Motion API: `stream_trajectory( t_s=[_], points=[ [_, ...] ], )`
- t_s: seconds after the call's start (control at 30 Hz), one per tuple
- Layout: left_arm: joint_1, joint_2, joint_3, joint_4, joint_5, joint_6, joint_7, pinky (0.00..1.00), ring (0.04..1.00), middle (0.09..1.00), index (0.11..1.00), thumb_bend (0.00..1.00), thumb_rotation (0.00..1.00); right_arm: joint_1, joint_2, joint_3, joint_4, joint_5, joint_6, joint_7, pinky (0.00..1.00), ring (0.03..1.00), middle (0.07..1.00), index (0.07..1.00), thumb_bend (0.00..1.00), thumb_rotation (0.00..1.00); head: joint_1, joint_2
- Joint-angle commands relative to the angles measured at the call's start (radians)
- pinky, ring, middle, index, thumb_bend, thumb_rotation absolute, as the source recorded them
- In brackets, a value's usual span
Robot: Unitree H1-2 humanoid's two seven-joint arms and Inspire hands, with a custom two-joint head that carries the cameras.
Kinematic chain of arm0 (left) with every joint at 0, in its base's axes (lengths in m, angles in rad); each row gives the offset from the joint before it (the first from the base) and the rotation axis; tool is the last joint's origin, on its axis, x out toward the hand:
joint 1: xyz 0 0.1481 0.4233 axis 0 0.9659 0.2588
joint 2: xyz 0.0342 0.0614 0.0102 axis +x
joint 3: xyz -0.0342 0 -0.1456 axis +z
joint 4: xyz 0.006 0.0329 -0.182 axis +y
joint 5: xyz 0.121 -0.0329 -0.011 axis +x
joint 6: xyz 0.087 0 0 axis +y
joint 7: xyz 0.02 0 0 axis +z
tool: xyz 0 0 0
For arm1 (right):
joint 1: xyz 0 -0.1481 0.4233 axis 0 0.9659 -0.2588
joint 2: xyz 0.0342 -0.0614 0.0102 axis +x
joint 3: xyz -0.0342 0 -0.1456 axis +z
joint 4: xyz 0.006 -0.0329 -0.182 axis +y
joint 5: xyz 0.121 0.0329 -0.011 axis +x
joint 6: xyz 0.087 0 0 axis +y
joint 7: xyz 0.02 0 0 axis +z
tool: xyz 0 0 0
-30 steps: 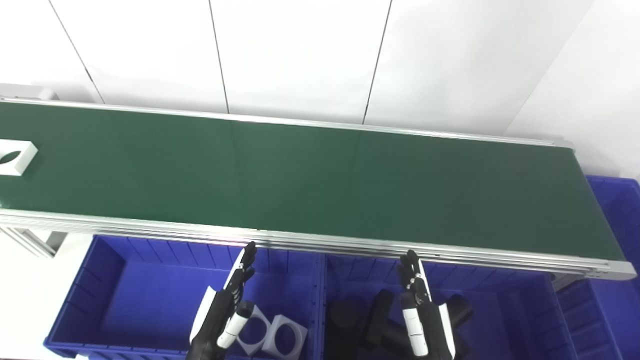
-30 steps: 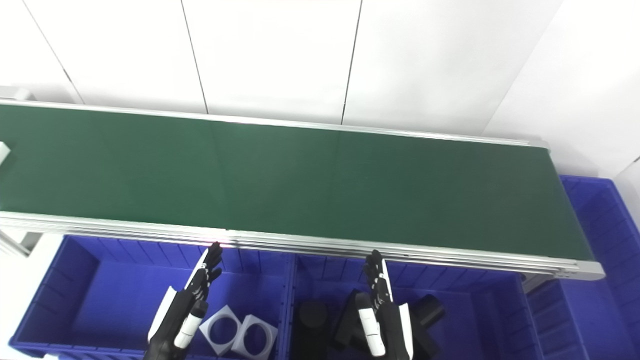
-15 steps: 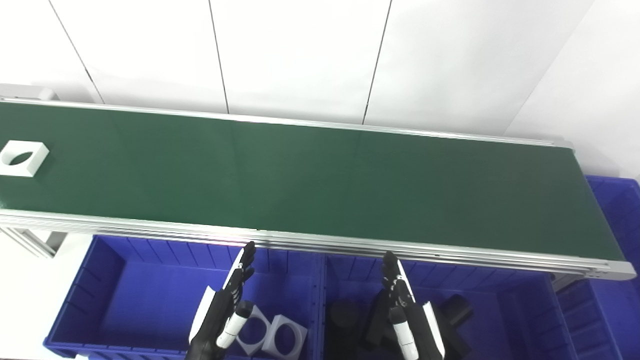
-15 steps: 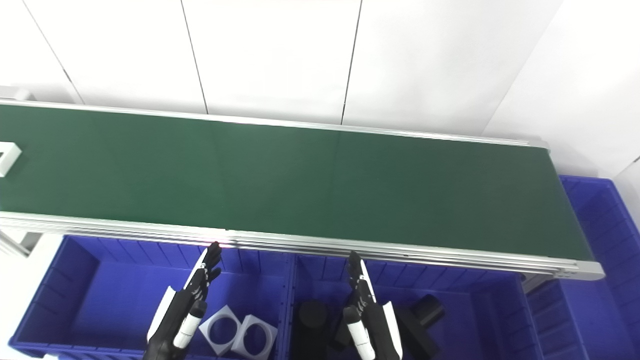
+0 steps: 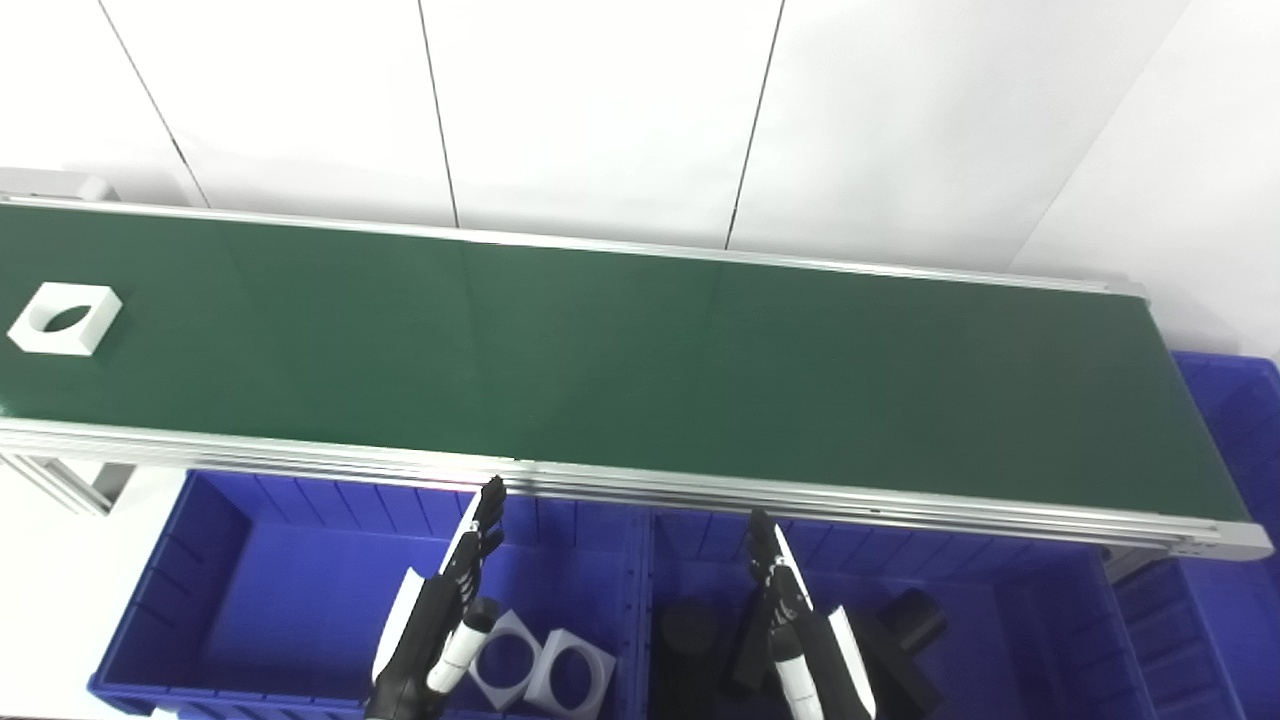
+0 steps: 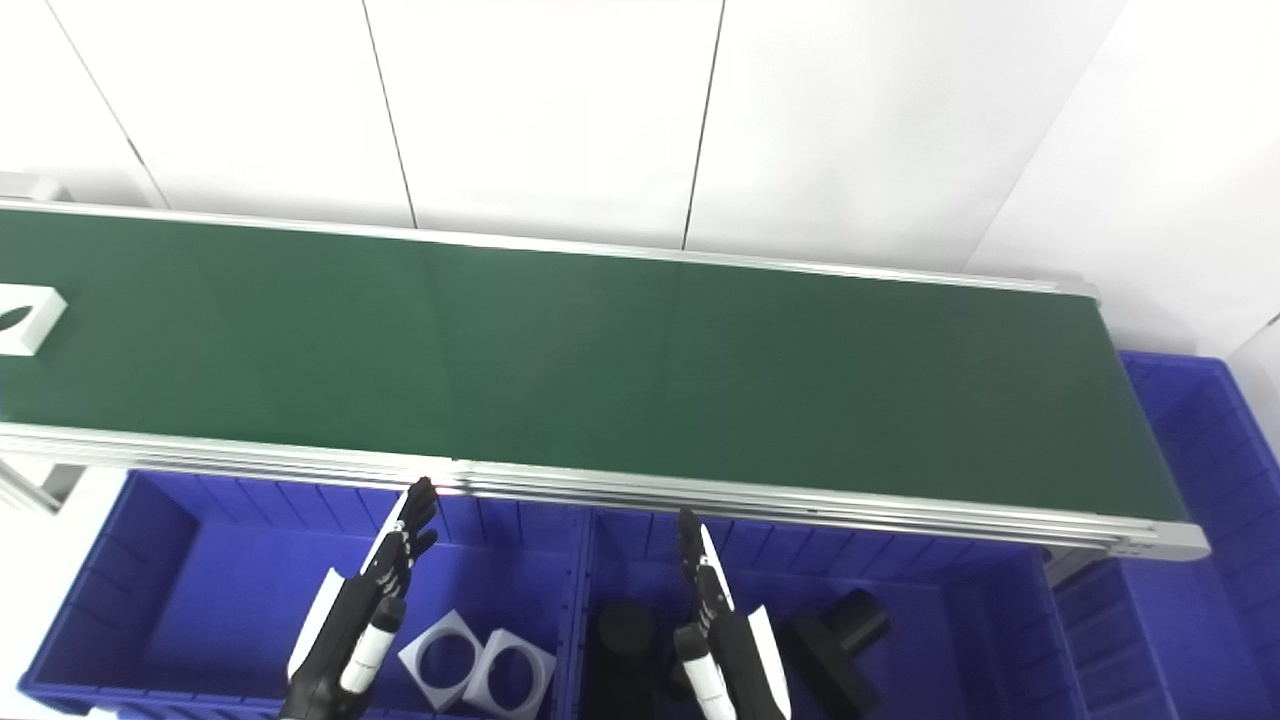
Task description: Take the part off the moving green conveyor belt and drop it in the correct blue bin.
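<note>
A white square part with a round hole (image 5: 65, 318) lies on the green conveyor belt (image 5: 620, 350) at its far left end. My left hand (image 5: 445, 620) hovers open over the left blue bin (image 5: 210, 600), which holds two white square parts (image 5: 540, 665). My right hand (image 5: 800, 640) is open, fingers straight, over the middle blue bin (image 5: 1040, 620) that holds several black parts (image 5: 905, 625). Both hands sit below the belt's near rail, far from the white part, and hold nothing.
The belt's aluminium rail (image 5: 700, 490) runs between the hands and the belt. A third blue bin (image 5: 1235, 420) stands past the belt's right end. A white panelled wall (image 5: 600, 110) rises behind the belt.
The white part has ridden rightward into fuller view at the belt's left end. My right hand has shifted left and lower over the middle bin. The left hand has barely moved.
</note>
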Motion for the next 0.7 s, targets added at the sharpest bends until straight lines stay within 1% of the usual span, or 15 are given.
stream_trajectory(
  t_s=[0.0, 0.1, 0.13, 0.17, 0.23, 0.63, 0.67],
  points=[
    [-0.006, -0.003, 0.001, -0.019, -0.005, -0.044, 0.005, 0.97, 1.000, 1.000, 0.997, 0.81, 1.00, -0.002, 0.011, -0.008, -0.017, 0.006, -0.051, -0.011, 1.00, 1.000, 1.000, 1.000, 0.81, 1.00, 0.001, -0.002],
    [-0.006, -0.005, 0.003, -0.018, -0.006, -0.044, 0.003, 0.97, 1.000, 1.000, 0.998, 0.82, 1.00, 0.001, 0.022, -0.017, -0.015, 0.015, -0.051, -0.022, 1.00, 1.000, 1.000, 1.000, 0.79, 1.00, 0.001, -0.003],
    [-0.006, -0.004, 0.002, -0.017, -0.006, -0.044, 0.003, 0.97, 1.000, 1.000, 0.998, 0.82, 1.00, 0.001, 0.028, -0.021, -0.013, 0.033, -0.051, -0.020, 1.00, 1.000, 1.000, 1.000, 0.78, 1.00, 0.002, -0.004],
    [-0.007, -0.003, 0.001, -0.016, -0.004, -0.044, 0.004, 0.97, 1.000, 1.000, 0.997, 0.83, 1.00, 0.001, 0.034, -0.026, -0.011, 0.044, -0.052, -0.021, 1.00, 1.000, 1.000, 1.000, 0.76, 1.00, 0.002, -0.004],
    [-0.008, -0.002, -0.001, -0.014, -0.003, -0.044, 0.006, 0.96, 1.000, 1.000, 0.996, 0.83, 1.00, 0.001, 0.041, -0.032, -0.008, 0.052, -0.052, -0.023, 1.00, 1.000, 1.000, 1.000, 0.75, 1.00, 0.002, -0.004],
    [-0.008, 0.000, -0.002, -0.015, -0.008, -0.044, 0.003, 0.96, 0.999, 1.000, 0.999, 0.82, 1.00, -0.001, 0.064, -0.056, 0.002, 0.101, -0.052, 0.002, 1.00, 1.000, 1.000, 1.000, 0.70, 0.97, 0.002, -0.004],
    [-0.007, -0.001, -0.002, -0.015, -0.010, -0.044, 0.002, 0.96, 0.998, 1.000, 0.997, 0.82, 1.00, -0.001, 0.065, -0.057, 0.002, 0.109, -0.052, 0.007, 1.00, 1.000, 1.000, 1.000, 0.69, 0.95, 0.003, -0.004]
  ],
)
